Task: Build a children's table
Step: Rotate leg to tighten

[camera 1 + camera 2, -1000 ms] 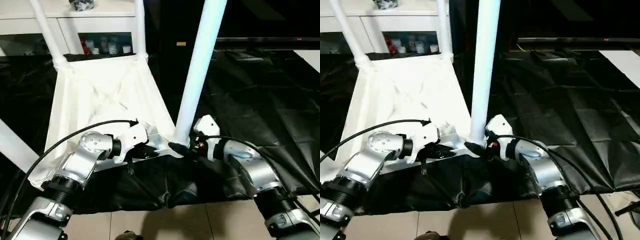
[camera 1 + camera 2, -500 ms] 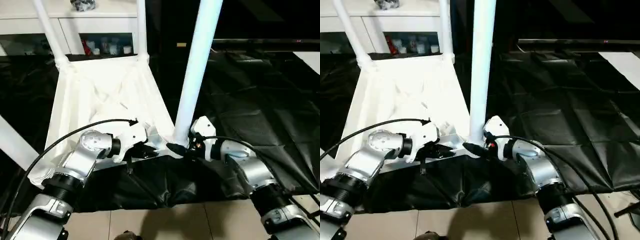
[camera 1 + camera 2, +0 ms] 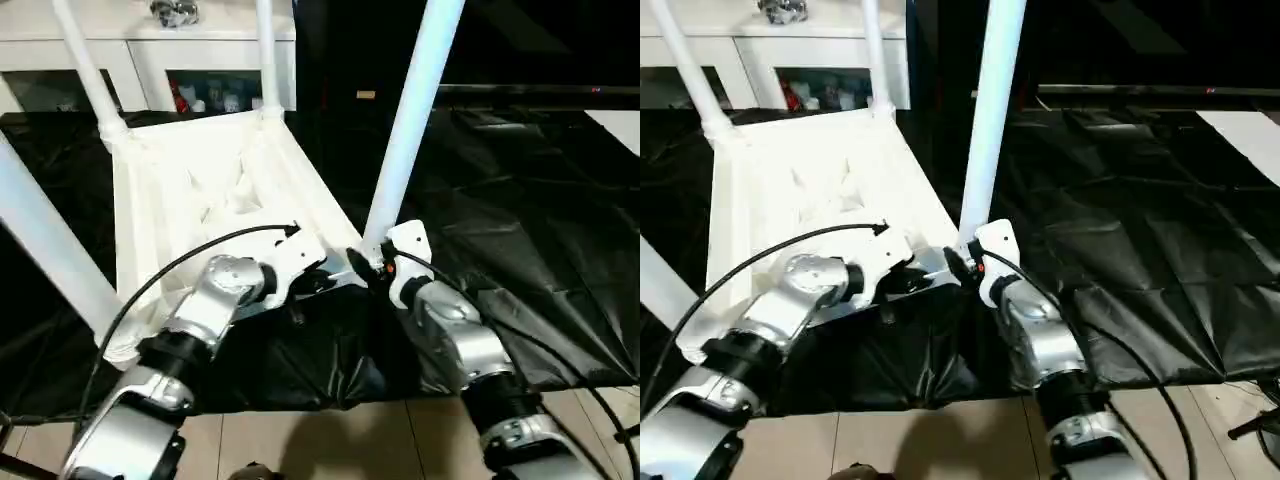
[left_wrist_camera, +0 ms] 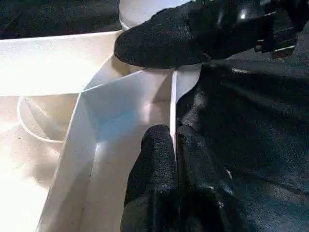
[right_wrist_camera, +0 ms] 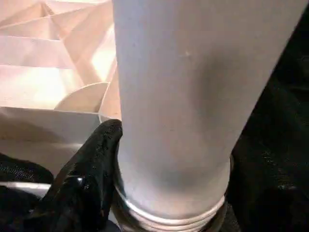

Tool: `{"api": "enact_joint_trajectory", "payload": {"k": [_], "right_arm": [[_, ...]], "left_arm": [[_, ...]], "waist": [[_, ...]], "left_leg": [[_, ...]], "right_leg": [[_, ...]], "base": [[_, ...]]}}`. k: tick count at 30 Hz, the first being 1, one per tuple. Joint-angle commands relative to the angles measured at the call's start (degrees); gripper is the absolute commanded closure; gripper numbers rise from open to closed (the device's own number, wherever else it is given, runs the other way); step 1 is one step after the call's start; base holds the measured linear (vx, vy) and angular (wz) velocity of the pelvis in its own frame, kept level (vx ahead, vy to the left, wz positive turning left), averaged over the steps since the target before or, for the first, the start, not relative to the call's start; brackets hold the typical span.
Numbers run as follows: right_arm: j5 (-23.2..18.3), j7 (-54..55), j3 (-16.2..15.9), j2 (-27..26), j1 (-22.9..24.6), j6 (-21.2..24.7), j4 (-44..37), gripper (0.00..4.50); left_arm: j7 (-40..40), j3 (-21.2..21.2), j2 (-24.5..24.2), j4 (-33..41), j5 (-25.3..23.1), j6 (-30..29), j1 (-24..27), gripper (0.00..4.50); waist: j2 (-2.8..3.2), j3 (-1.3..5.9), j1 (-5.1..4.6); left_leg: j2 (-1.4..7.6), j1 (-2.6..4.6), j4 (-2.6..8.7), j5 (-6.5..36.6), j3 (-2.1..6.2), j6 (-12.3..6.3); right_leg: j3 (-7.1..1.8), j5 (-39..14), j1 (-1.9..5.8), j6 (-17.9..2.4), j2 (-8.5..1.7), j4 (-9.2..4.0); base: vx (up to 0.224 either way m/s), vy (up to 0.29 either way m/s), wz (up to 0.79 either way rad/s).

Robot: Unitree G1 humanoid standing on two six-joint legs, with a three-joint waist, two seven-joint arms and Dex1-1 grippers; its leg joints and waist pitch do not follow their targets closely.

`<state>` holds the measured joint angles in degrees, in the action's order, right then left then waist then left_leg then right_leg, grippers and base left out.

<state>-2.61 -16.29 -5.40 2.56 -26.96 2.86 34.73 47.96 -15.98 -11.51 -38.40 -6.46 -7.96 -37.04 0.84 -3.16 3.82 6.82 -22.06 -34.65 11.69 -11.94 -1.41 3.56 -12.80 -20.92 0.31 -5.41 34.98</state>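
Black crinkled plastic sheeting (image 3: pixel 520 200) spread across the work surface, creased in squares, hanging over the near edge. Pale tiled floor (image 3: pixel 330 445) below that edge. White cabinet (image 3: pixel 150 45) with glass doors at the far side, small bottles and jars (image 3: pixel 215 100) behind the glass, some red. Dark shiny object (image 3: pixel 172 11) on the cabinet's top, too small to identify. White sheet (image 3: pixel 1245 130) lying at far right on the black covering.

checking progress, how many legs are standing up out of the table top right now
4. Two at the far corners, one on the robot's left, one beside it; one at the near left corner; one at the near right corner, with the right gripper at its base.
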Motion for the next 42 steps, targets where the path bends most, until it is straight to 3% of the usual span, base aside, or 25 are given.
{"api": "enact_joint_trajectory", "payload": {"k": [1,4,6,10,14,19,21,26,28,34,42], "right_arm": [[-0.6,-6.2,-5.36,-3.77,1.39,-1.6,-0.56,0.99],[-1.21,-7.74,-5.08,-3.3,1.53,-1.64,-1.19,0.6],[-1.46,-11.78,-5.05,-0.17,1.76,-1.73,-2.75,0.48],[-3.03,-21.54,-5.35,5.73,2.33,-1.59,-4.92,0.48],[-4.17,-25.78,-5.62,7.68,2.69,-1.13,-6.08,0.48],[-6.3,-38.11,-7.46,13.15,3.78,0.38,-9.73,0.48],[-6.3,-38.11,-7.46,13.15,3.78,0.38,-9.73,0.48],[-6.34,-43.6,-8.71,15.61,3.8,0.73,-10.69,0.48],[-6.24,-44.32,-9.0,16.07,3.76,0.81,-10.8,0.8],[-5.5,-46.16,-9.7,17.25,3.31,0.51,-10.31,1.25],[-4.69,-45.81,-9.92,16.87,3.05,0.21,-9.24,1.7]], "left_arm": [[-4.9,0.98,3.16,-0.35,1.28,3.06,-1.11,4.5],[-3.98,0.91,2.91,0.02,1.56,3.59,-0.79,4.5],[0.49,0.38,1.2,1.57,2.24,5.32,0.53,4.5],[9.16,-0.31,-2.2,4.09,4.2,7.41,2.78,4.5],[12.24,-0.13,-3.25,5.0,5.52,6.97,3.45,4.5],[21.96,-0.87,-7.6,7.02,8.01,6.29,4.88,4.5],[21.96,-0.87,-7.6,7.02,8.01,6.29,4.88,4.5],[26.11,-1.4,-10.16,7.75,7.98,6.12,5.61,4.5],[26.48,-1.67,-10.75,7.55,7.43,6.54,5.65,4.5],[26.82,-2.03,-11.79,6.93,6.51,7.5,5.54,4.5],[25.27,-1.79,-11.96,5.8,5.64,8.47,5.17,4.5]], "waist": [[-0.57,3.02,-0.15],[-0.59,3.08,0.11],[-0.68,3.18,0.31],[-0.84,3.36,0.8],[-0.69,3.85,1.18],[-0.66,3.91,1.74],[-0.64,3.96,1.78],[-0.68,3.62,1.92],[-0.71,3.65,1.91],[-0.98,3.89,2.22],[-1.03,3.9,2.38]], "left_leg": [[7.21,2.07,6.07,20.01,3.85,5.1],[7.33,1.67,5.92,17.06,3.76,2.98],[7.37,1.47,5.85,15.61,3.72,1.85],[7.49,1.17,5.45,12.05,3.58,-0.44],[7.41,1.42,4.82,5.98,3.02,-3.51],[7.58,1.07,4.52,4.61,2.73,-5.79],[7.64,1.19,4.41,4.89,2.65,-5.64],[7.72,1.33,4.94,9.55,2.48,-2.41],[7.75,1.49,4.98,9.73,2.37,-1.61],[7.56,1.33,4.59,6.87,2.22,-2.52],[7.64,1.42,4.6,7.23,2.24,-2.21]], "right_leg": [[-3.84,-12.05,-0.11,-12.35,-6.03,-4.7],[-3.85,-10.86,0.4,-12.94,-6.2,-4.59],[-3.76,-10.33,0.63,-13.0,-6.19,-4.47],[-3.58,-7.28,1.11,-13.64,-6.2,-4.05],[-3.26,1.82,0.96,-16.25,-5.68,-2.87],[-2.83,3.92,0.9,-17.09,-5.27,-2.19],[-2.87,3.76,0.61,-17.68,-5.33,-2.17],[-2.98,-3.32,0.44,-16.62,-5.36,-2.86],[-3.07,-3.14,0.36,-16.61,-5.45,-2.84],[-2.98,0.97,0.59,-17.03,-5.53,-2.43],[-2.94,0.33,0.55,-17.05,-5.48,-2.44]], "base": [[0.0,0.0,0.0],[0.0,0.0,0.0],[0.0,0.0,0.0],[0.0,0.0,0.0],[0.0,0.0,0.0],[0.0,0.0,0.0],[0.0,0.0,0.0],[0.0,0.0,0.0],[0.0,0.0,0.0],[0.0,0.0,0.0],[0.0,0.0,0.0]]}}
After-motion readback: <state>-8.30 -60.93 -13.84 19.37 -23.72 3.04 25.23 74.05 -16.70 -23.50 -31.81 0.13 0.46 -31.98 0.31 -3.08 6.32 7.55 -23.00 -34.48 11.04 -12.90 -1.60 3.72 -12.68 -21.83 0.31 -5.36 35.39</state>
